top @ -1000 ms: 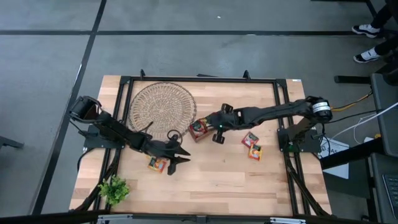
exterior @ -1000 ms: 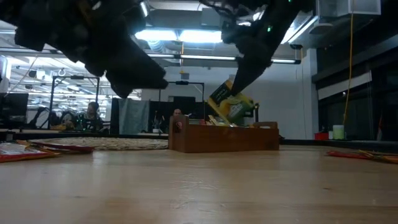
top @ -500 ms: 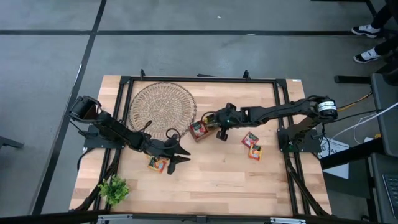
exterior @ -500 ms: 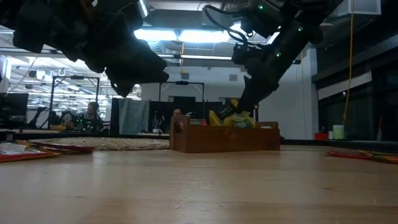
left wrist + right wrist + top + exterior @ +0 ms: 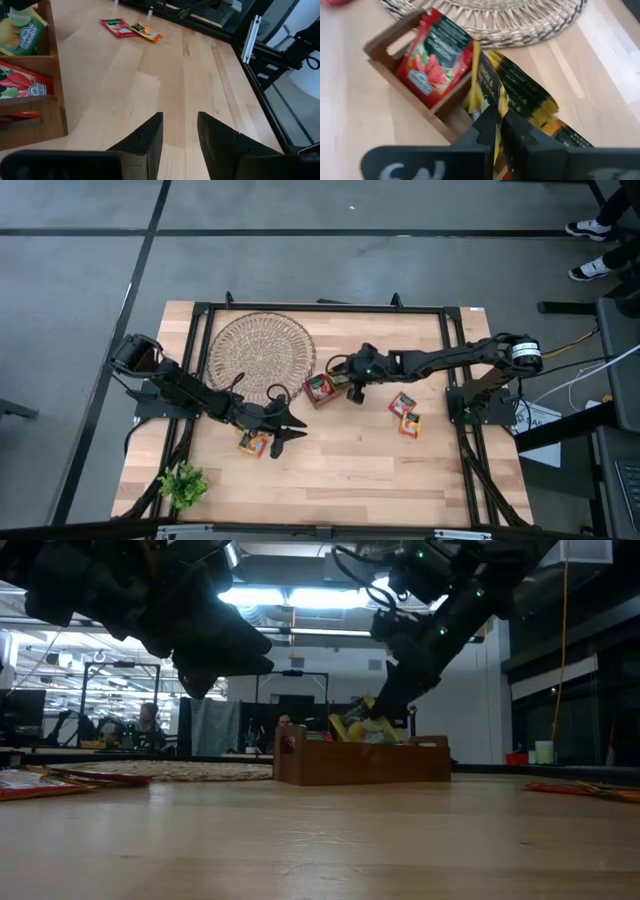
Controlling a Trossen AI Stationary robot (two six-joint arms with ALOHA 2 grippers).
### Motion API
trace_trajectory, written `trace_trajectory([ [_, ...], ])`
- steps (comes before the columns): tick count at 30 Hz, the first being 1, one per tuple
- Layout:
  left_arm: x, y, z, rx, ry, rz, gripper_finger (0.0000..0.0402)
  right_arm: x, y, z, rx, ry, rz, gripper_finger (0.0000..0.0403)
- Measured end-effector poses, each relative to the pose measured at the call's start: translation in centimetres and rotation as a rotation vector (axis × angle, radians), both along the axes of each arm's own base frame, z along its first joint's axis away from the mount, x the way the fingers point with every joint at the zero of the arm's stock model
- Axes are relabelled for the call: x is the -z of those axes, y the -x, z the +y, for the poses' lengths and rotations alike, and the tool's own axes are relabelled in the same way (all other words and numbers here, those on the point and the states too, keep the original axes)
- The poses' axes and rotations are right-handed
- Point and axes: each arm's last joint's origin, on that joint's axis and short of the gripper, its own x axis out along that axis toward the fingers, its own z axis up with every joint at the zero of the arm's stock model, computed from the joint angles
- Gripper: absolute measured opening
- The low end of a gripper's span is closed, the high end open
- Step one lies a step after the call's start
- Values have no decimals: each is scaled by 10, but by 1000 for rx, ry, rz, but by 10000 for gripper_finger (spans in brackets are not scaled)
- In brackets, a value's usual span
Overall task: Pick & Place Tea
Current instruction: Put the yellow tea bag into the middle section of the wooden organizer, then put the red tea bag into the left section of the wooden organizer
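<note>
Wooden tray (image 5: 415, 102) sits just beside the woven wicker dish (image 5: 260, 352). One end compartment holds red sachets (image 5: 436, 59), standing on edge. The next compartment holds yellow sachets (image 5: 520, 95), leaning and fanned out.

Your right jaws (image 5: 498, 125) are above that yellow compartment. Their tips stand only a sliver apart, with a yellow sachet's edge between them; you cannot tell whether they truly pinch it or merely touch it. In the low view the yellow sachets (image 5: 362, 728) stick up above the tray wall directly under these jaws.

Your left jaws (image 5: 179, 131) hover above bare surface (image 5: 150, 90), spread a moderate gap, holding nothing. Just beside and behind them lie a few loose sachets (image 5: 253, 443) on the surface. Ahead of them, near the far edge, lie a red sachet (image 5: 115, 27) and an orange sachet (image 5: 146, 32), touching. To one side of them stands the tray end with the red sachets.

The wicker dish shows nothing in it.
</note>
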Motion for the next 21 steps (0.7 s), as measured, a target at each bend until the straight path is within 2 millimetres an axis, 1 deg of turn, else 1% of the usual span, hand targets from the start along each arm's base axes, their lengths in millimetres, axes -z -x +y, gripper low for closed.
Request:
trace_trajectory([
  [5, 0, 0, 0, 2, 1, 0, 114, 10, 5, -3, 23, -7, -26, 38],
  [11, 0, 0, 0, -5, 14, -1, 118, 10, 5, -3, 9, 14, -37, 56],
  [18, 0, 0, 0, -16, 32, -1, 118, 12, 9, -8, 99, 179, 43, 108],
  [21, 0, 0, 1, -33, 34, -3, 116, 11, 10, -9, 99, 232, 61, 123],
])
